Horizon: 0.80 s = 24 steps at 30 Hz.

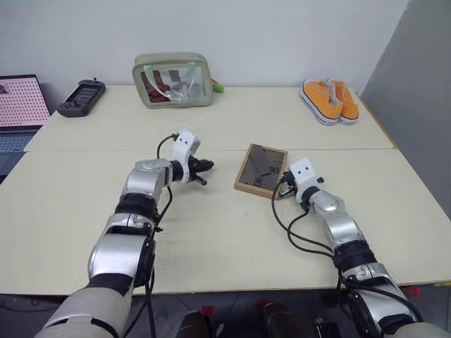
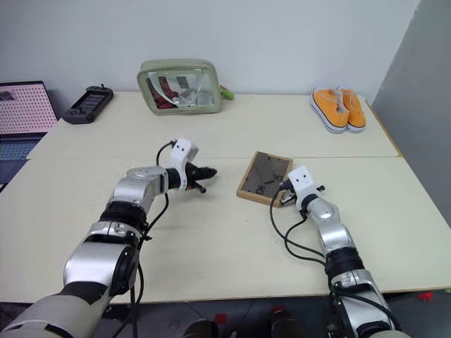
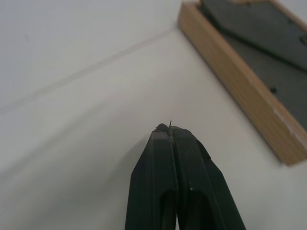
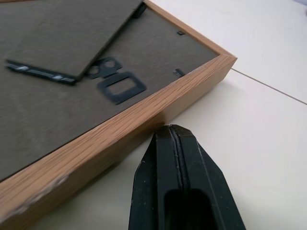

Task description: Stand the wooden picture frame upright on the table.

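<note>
Risk noted: wooden picture frame point(image 1: 261, 170) lay face-down, both right gripper point(image 4: 178, 139) and left gripper point(image 3: 171, 132) pressed together, so nudging could skid it across table point(image 1: 211, 232).

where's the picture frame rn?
Head views: wooden picture frame lies back-up on the table, right of centre mostly on the near side of the seam, between both end effectors, nearer the right end effector.

The wooden picture frame point(image 4: 120, 129) shows light grained wood around a matt dark grey board back, lying on the smooth matt cream tabletop point(image 1: 211, 232), beside black plastic fingers point(image 4: 180, 191) and glossy metal arm shells.
</note>
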Motion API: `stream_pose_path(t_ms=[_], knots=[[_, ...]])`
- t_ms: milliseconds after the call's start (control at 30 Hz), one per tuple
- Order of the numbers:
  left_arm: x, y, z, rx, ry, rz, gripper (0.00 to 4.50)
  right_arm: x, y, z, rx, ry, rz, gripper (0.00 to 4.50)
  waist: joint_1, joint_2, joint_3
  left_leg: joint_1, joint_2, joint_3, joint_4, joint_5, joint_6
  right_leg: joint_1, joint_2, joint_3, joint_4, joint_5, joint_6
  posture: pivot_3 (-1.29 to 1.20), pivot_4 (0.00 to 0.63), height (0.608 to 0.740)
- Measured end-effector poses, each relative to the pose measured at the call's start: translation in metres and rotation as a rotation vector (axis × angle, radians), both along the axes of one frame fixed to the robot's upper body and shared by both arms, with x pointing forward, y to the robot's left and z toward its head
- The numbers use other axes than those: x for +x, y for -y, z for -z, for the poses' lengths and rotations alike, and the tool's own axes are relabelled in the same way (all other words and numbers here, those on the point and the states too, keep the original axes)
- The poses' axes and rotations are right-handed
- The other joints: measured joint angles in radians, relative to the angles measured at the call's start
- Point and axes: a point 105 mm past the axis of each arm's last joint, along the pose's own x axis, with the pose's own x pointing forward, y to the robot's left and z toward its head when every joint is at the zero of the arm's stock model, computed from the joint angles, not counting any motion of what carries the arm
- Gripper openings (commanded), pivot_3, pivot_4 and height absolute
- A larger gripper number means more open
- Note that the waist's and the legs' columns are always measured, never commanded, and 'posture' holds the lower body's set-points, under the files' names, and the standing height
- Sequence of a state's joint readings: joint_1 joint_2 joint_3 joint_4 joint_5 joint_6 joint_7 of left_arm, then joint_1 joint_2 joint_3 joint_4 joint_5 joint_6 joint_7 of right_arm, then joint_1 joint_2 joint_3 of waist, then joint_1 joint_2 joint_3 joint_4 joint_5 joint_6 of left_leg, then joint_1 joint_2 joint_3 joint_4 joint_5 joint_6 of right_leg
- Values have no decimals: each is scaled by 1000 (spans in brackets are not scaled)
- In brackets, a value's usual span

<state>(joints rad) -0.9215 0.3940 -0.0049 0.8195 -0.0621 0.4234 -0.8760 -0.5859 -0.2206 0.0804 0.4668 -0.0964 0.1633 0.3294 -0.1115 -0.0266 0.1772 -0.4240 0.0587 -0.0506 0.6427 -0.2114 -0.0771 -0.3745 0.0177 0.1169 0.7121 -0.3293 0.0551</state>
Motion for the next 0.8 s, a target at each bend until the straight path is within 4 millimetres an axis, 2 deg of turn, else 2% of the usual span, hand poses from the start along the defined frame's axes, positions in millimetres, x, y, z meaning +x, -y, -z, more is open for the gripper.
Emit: stream_pose_path(t_ms=[67, 133, 233, 300, 467, 600, 800], knots=[[-5, 6, 5, -8, -20, 23, 25, -3, -3, 0, 3, -2, -13, 0, 2, 0, 0, 0, 0, 0, 0, 0, 0, 0, 0, -1, 0, 0, 0, 0, 150, 740], [-5, 21, 6, -35, -23, 50, 25, -5, -6, 1, 2, -9, -28, 0, 9, 0, 0, 0, 0, -1, 0, 0, 0, 1, 0, -1, 0, 0, 0, 0, 150, 740], [-1, 55, 16, -38, -39, 69, 25, -6, -6, 0, -5, -21, -33, 0, 24, 0, 0, 0, -1, 0, 1, 0, 0, 1, 0, 0, -1, 0, 0, 0, 150, 740], [2, 62, 15, -23, -20, 70, 25, -6, -5, 0, -10, -28, -37, 0, 25, 0, 0, 0, -1, 0, 1, 0, 0, 1, 0, 0, -1, 0, 0, 0, 150, 740], [4, 75, 18, -32, -2, 72, 25, -9, 0, -3, -15, -36, -20, 0, 32, 0, 0, -1, -2, 0, 1, 0, 0, 1, -1, 0, -1, 0, 0, 0, 150, 740], [4, 78, 18, -37, -4, 74, 25, -14, 1, 0, -11, -48, -13, 0, 35, 0, 0, -1, -3, 0, 1, 0, 0, 1, -1, 1, -1, 0, 0, 0, 150, 740], [0, 79, 16, -35, -27, 108, 25, -24, 5, -9, -20, -29, -12, 0, 37, 0, 0, -2, -4, -1, 0, 0, 0, 0, -1, 1, -1, 0, 0, 0, 150, 740]])
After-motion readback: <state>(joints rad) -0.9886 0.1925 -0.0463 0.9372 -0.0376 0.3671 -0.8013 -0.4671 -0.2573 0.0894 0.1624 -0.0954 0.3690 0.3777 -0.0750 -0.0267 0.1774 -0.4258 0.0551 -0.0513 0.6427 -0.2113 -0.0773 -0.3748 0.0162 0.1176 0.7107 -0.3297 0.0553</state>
